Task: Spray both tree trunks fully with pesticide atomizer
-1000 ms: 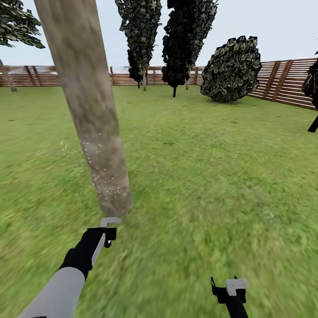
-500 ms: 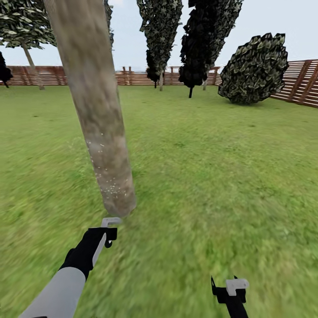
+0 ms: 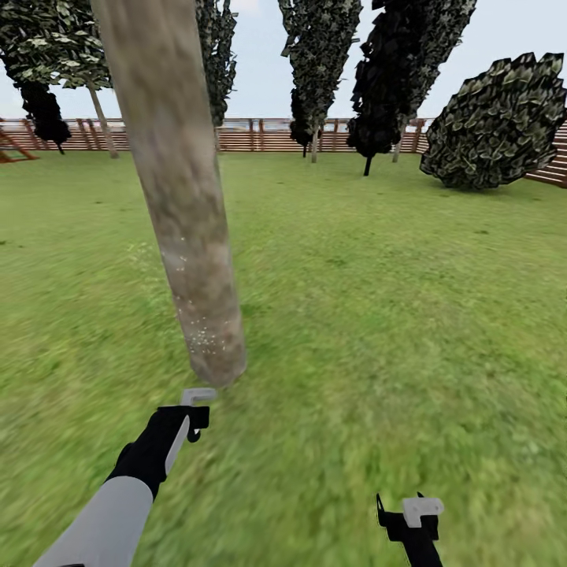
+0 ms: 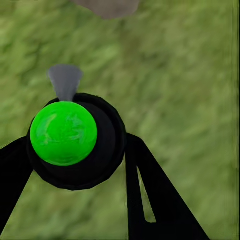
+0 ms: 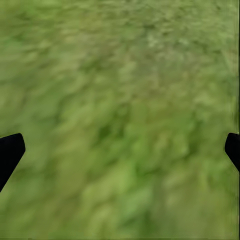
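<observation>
Your left end effector (image 3: 186, 416) is clamped on the pesticide atomizer (image 4: 75, 141): in the left wrist view its two black fingers (image 4: 150, 192) press against either side of the round black body with the bright green cap, and the grey nozzle sticks out ahead over the grass. In the head view that end effector hangs low just short of the foot of the tree trunk (image 3: 177, 189), a thick, leaning, grey-brown column rising out of the floor (image 3: 378, 315). A scatter of whitish pesticide specks (image 3: 203, 337) clings to the lower stretch of the trunk, with a few more higher up; the upper part looks bare. Your right end effector (image 3: 409, 520) hangs well apart from the trunk, over open grass, and its fingers stand wide apart with nothing between them, as the right wrist view shows. Nothing lies between the nozzle and the trunk. Farther back stand dark leafy trees (image 3: 319, 55), a big round bush (image 3: 500, 122) and the brown slat fence (image 3: 260, 135) closing off the lawn.
</observation>
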Controlling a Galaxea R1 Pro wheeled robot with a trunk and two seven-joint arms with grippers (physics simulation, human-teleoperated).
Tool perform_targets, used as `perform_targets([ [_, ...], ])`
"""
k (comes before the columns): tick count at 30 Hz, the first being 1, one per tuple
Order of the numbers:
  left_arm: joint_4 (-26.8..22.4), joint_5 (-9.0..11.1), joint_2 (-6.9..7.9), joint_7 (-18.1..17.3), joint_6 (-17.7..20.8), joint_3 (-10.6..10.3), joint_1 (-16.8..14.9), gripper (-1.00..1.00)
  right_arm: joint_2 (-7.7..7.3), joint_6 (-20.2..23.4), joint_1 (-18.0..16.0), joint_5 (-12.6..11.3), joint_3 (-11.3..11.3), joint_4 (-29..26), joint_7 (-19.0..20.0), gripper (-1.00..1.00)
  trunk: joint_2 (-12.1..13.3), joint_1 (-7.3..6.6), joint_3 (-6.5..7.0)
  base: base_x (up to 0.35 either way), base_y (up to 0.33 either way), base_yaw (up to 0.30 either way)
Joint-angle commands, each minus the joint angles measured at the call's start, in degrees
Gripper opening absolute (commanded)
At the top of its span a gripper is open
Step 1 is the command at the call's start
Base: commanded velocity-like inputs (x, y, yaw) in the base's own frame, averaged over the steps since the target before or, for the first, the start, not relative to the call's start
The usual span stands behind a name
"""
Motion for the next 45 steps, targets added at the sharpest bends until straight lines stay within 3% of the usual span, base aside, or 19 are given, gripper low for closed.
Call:
perform_targets([
  [1,0.0,-0.02,0.0,-0.03,0.0,0.0,0.0,-1.0,0.0,-0.01,0.0,-0.01,0.0,0.0,-0.02,1.0,0.0,0.0,0.0,0.086,-0.274,0.007],
  [9,-0.04,-0.05,0.06,-0.03,-0.05,0.0,0.0,-1.0,0.0,-0.06,-0.04,0.01,0.0,0.0,-0.07,1.0,0.0,0.0,0.0,0.085,-0.274,0.068],
  [28,0.0,0.0,-0.03,-0.03,-0.09,-0.06,0.0,-1.0,0.0,-0.05,-0.02,0.01,0.0,0.0,-0.08,1.0,0.0,0.0,0.0,0.063,-0.276,0.269],
  [45,0.0,0.03,0.14,-0.03,-0.09,0.12,0.0,-1.0,0.0,-0.07,0.0,0.01,0.0,0.0,-0.08,1.0,0.0,0.0,0.0,0.0,-0.284,0.066],
])
